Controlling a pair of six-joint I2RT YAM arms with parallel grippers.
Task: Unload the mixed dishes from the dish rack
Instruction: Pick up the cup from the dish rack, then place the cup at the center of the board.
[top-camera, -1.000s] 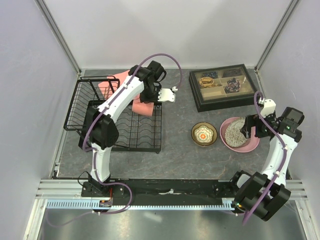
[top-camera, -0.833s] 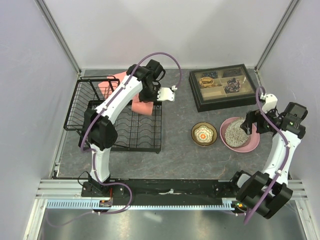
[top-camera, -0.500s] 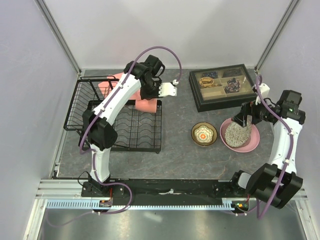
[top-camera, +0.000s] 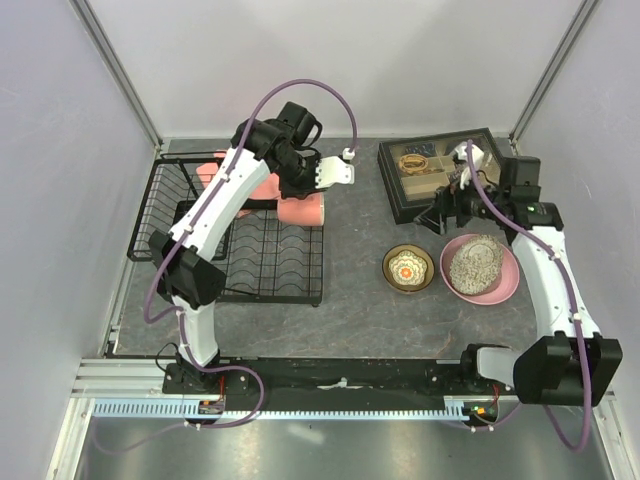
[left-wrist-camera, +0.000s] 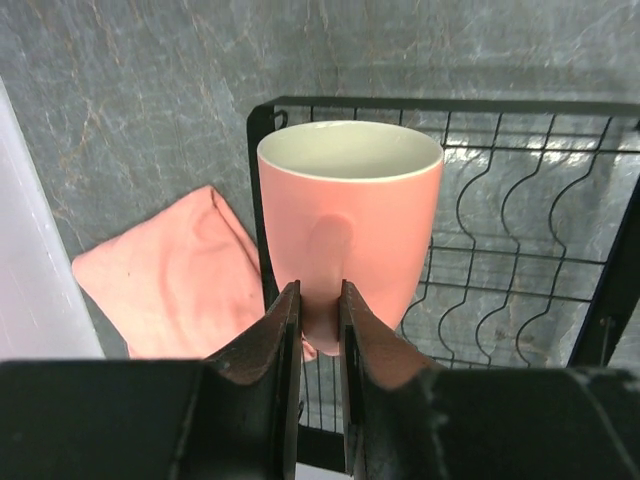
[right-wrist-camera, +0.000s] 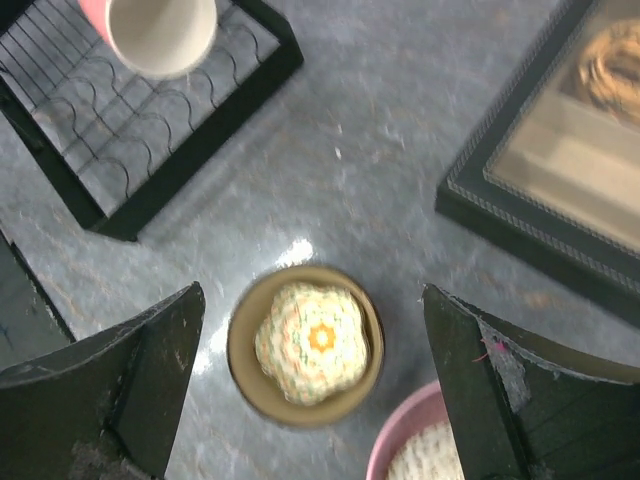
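My left gripper (left-wrist-camera: 320, 310) is shut on the handle side of the pink mug (left-wrist-camera: 350, 215), which hangs tipped on its side over the far right corner of the black dish rack (top-camera: 240, 250). From above, the mug (top-camera: 302, 212) sits just under the left gripper (top-camera: 297, 192). The small brown floral bowl (top-camera: 408, 268) stands on the table, with the grey speckled bowl (top-camera: 476, 262) resting in the pink plate (top-camera: 505, 288) to its right. My right gripper (top-camera: 438, 217) hovers open and empty by the front edge of the trinket tray, behind the brown bowl (right-wrist-camera: 305, 345).
A pink folded cloth (top-camera: 215, 172) lies behind the rack. A black compartmented tray (top-camera: 445, 172) of trinkets stands at the back right, close to the right arm. The rack's tall basket section (top-camera: 160, 205) is at the left. Grey walls close in on both sides.
The right arm has swung left from over the plate and grey bowl to the front edge of the trinket tray, jaws still wide. The left arm has shifted the held mug slightly right.
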